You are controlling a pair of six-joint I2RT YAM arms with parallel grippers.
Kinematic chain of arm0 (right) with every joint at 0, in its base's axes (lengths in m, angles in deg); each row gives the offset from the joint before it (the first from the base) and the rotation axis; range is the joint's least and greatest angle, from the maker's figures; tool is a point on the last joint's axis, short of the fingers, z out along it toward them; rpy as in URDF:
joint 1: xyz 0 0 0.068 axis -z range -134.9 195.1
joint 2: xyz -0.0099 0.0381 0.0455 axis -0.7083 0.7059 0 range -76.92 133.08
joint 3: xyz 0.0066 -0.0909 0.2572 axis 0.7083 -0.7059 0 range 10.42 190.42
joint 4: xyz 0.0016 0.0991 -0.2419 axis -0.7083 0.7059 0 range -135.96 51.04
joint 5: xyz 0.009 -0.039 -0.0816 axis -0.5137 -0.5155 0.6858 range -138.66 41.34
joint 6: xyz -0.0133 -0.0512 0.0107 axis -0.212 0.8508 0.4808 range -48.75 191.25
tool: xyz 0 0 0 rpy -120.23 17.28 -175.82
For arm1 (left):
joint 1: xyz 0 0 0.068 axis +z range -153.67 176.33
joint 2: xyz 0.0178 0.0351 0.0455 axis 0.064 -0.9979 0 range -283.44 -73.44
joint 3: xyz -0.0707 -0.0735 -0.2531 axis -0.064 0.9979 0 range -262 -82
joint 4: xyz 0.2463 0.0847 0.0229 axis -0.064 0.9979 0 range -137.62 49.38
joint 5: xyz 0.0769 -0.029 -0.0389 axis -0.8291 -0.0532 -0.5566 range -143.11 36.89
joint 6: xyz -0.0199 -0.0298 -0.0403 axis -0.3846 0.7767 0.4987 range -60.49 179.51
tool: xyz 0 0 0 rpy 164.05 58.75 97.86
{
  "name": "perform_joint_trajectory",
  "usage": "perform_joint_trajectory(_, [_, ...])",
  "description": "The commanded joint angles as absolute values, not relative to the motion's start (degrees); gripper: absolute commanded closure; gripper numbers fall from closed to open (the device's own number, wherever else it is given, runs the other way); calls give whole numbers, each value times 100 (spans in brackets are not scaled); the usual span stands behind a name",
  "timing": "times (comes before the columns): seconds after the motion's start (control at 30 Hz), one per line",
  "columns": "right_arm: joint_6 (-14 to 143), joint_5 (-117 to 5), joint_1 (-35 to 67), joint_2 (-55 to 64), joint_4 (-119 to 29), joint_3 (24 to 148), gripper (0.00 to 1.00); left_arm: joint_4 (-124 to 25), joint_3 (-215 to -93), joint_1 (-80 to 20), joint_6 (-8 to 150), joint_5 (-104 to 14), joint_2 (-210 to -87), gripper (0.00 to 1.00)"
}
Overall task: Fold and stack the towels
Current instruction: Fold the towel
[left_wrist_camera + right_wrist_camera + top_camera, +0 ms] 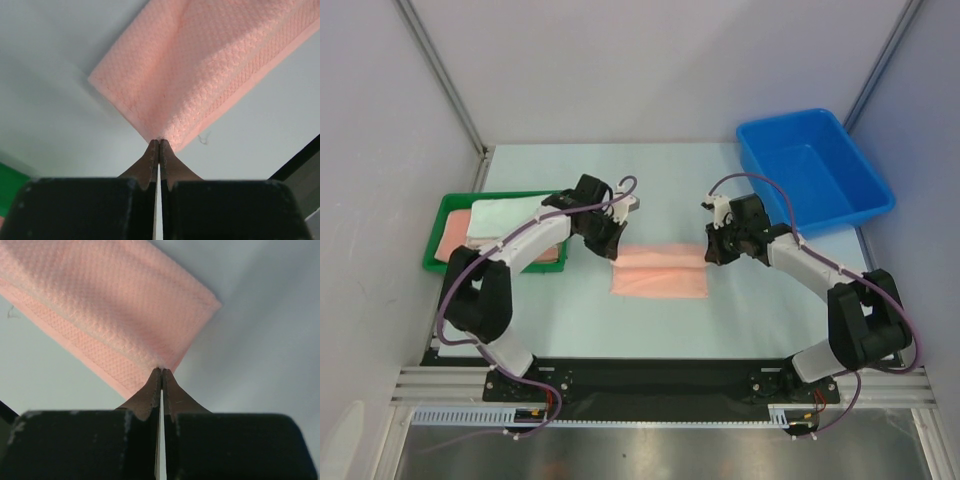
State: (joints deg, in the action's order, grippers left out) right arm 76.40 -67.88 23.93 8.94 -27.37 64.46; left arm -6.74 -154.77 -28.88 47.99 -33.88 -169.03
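Grippers on two tabletop arms pinch the far corners of a salmon-pink towel [660, 280] that lies folded lengthwise at the middle of the pale table [720, 330], its long edges running left to right. The left gripper [159, 144] has its fingertips pressed together on the towel's far left corner, the terry cloth caught right at the tips and creased upward from there. The right gripper [161, 372] is likewise clamped on the far right corner, with the towel's stitched hem running off to the left of its jaws. In the overhead view both arms reach inward from the near edge and face each other across the cloth. At the table's left side, a green tray [430, 258] holds a folded white towel [500, 220] lying on top of a second salmon-pink towel [448, 242], whose edge shows at the tray's left. The left arm passes over the tray's right part. A blue bin [810, 170] stands at the far right corner, well apart from the towel.
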Motion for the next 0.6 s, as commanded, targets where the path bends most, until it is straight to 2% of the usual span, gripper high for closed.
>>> perform_joint_trajectory(0.0, [7152,-6360,2216,491,-2838,6176,100,-825,-15092,-3039,5072,-3553,-16521,100])
perform_joint_trajectory(0.17, [6862,-6018,2137,113,-2549,5964,100,-816,-14739,-3180,5318,-3641,-16186,100])
perform_joint_trajectory(0.57, [5975,-6157,2040,-230,-2626,5297,100,-956,-14072,-3417,5696,-3764,-16046,100])
